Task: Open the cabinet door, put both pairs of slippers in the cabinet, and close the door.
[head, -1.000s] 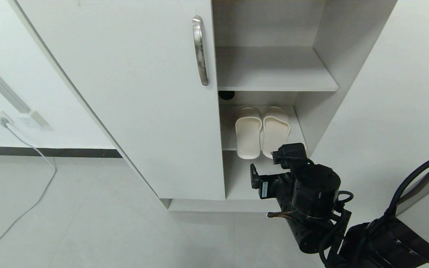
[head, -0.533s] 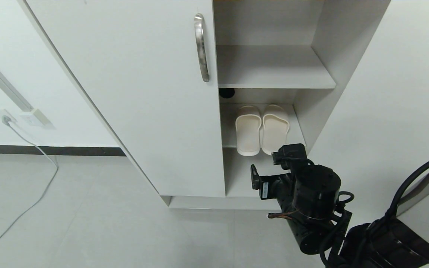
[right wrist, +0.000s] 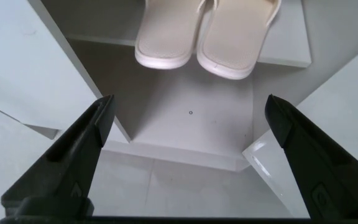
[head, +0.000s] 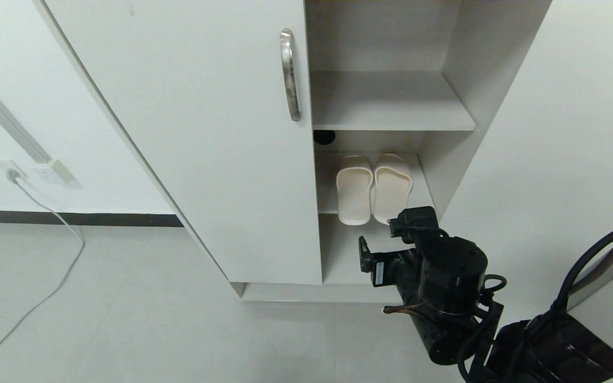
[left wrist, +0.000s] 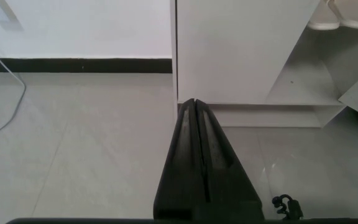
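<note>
A cream pair of slippers (head: pixel 373 187) lies side by side on the cabinet's middle shelf (head: pixel 325 183), heels at the shelf's front edge. The left door (head: pixel 195 138) with its metal handle (head: pixel 289 74) is closed; the right door (head: pixel 556 138) stands swung open. My right gripper (head: pixel 389 235) hangs open just in front of the lowest compartment, below the slippers (right wrist: pixel 207 34), its fingers (right wrist: pixel 79 152) spread wide around nothing. My left gripper (left wrist: pixel 195 104) is shut on nothing, low over the floor tiles before the cabinet, with the slippers (left wrist: pixel 342 17) far off.
An upper shelf (head: pixel 386 103) sits above the slippers, and a dark round hole (head: pixel 323 136) marks the back panel. A wall socket (head: pixel 11 173) with a grey cable (head: pixel 46 287) trailing across the floor lies to the left. Floor tiles (head: pixel 179 340) stretch before the cabinet.
The whole head picture has shifted slightly, so the camera moved. The slippers stay put on their shelf and the right arm keeps the same pose, open.
</note>
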Robot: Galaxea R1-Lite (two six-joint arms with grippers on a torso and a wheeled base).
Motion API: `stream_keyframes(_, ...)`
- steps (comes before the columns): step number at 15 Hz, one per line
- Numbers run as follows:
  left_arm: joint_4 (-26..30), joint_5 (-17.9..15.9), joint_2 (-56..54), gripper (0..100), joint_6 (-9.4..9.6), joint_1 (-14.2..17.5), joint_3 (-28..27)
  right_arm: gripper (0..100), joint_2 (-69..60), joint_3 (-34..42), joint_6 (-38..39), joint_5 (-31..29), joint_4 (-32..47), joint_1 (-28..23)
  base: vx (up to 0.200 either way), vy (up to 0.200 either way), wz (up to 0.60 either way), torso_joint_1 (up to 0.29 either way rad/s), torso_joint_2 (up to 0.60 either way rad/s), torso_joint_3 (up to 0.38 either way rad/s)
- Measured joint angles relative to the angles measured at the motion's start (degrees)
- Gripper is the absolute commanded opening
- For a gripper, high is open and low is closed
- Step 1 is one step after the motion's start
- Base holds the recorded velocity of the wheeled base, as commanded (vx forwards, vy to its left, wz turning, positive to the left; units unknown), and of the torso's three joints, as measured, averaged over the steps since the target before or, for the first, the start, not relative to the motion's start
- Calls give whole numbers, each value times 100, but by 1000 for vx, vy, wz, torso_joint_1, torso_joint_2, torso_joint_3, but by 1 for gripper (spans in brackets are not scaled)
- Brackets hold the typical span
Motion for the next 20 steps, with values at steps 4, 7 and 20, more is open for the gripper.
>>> stream_keyframes(4,0,0,0,0,1,0,0,100,20,1,0,-5,-9,9,0,0,0,2,5,193)
stream_keyframes(7,0,0,2,0,0,0,0,100,27,23,-5,-9,-9,9,0,0,0,4,5,201)
stream_keyframes(20,0,10,0,0,0,0,0,100,52,98,0,-9,-7,-20,0,31,0,1,2,155)
